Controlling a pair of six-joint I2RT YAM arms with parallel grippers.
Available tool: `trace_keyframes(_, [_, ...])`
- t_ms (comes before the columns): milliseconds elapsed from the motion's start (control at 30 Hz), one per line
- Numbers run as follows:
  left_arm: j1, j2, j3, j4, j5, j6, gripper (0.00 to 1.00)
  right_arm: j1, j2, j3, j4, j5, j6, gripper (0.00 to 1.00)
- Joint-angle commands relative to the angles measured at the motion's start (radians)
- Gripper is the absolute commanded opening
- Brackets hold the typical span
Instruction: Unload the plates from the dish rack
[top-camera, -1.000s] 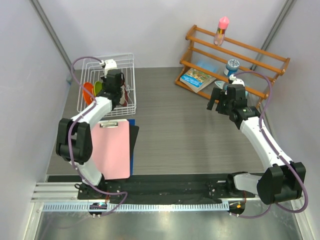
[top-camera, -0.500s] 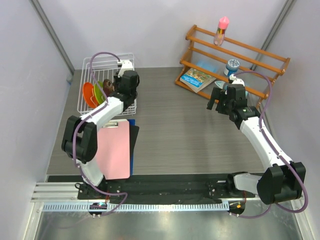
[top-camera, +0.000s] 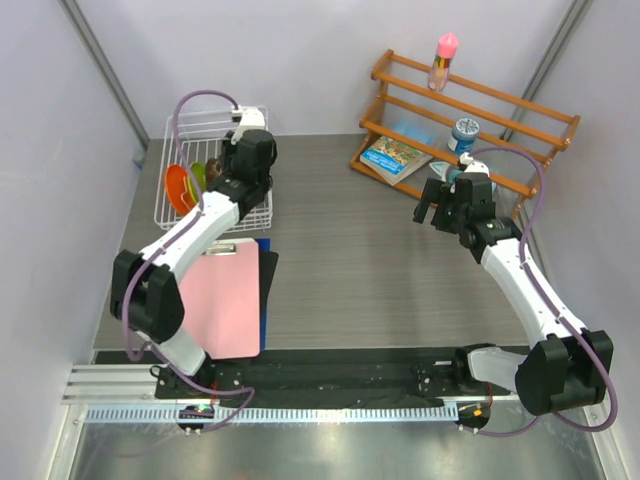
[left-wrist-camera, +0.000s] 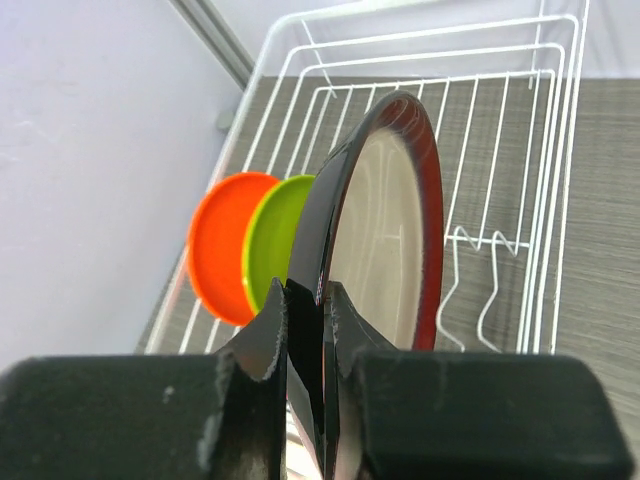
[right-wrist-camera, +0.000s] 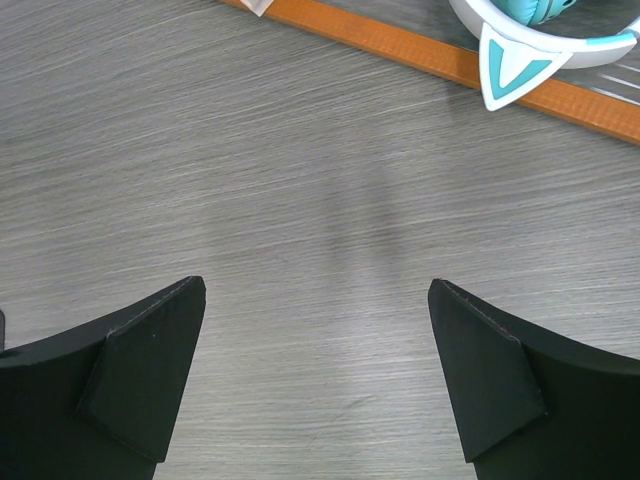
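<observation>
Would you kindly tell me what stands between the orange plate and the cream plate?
The lime green plate stands between the orange plate and the cream plate, which the left gripper pinches; the left wrist view shows it.

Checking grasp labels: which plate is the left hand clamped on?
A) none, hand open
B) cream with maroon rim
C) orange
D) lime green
B: in the left wrist view the left hand is shut on the edge of the maroon-rimmed cream plate. The orange plate and the green plate stand ungripped beyond it.
</observation>
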Motion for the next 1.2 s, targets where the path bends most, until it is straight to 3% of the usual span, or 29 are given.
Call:
trace_keyframes(0, [0.002,-0.165,0.131,-0.047,-0.004,-0.055,0.00,0.001,-0.047,-0.002,0.029,-0.027,0.008,1.00])
trace_keyframes(267, [-0.006,-0.272,0.236,-0.353,0.219,-0.261,0.00,0.001,-0.079,-0.010,0.047,-0.155,0.008,1.00])
trace_keyframes(400, [-0.009,-0.335,0.147,-0.384,0.429,-0.397,0.00,0.001,-0.115,-0.040,0.104,-0.234,0.039,1.00])
trace_keyframes(667, [-0.009,-0.419,-0.144,-0.188,0.824,-0.665,0.00,0.001,-0.133,-0.144,0.320,-0.506,0.210,1.00])
trace_keyframes(833, [-0.009,-0.455,-0.261,-0.046,0.914,-0.781,0.00,0.003,-0.102,-0.232,0.485,-0.626,0.318,1.00])
trace_keyframes(1167, [-0.018,-0.464,-0.333,0.121,1.059,-0.870,0.00,0.011,0.017,-0.306,0.602,-0.712,0.384,1.00])
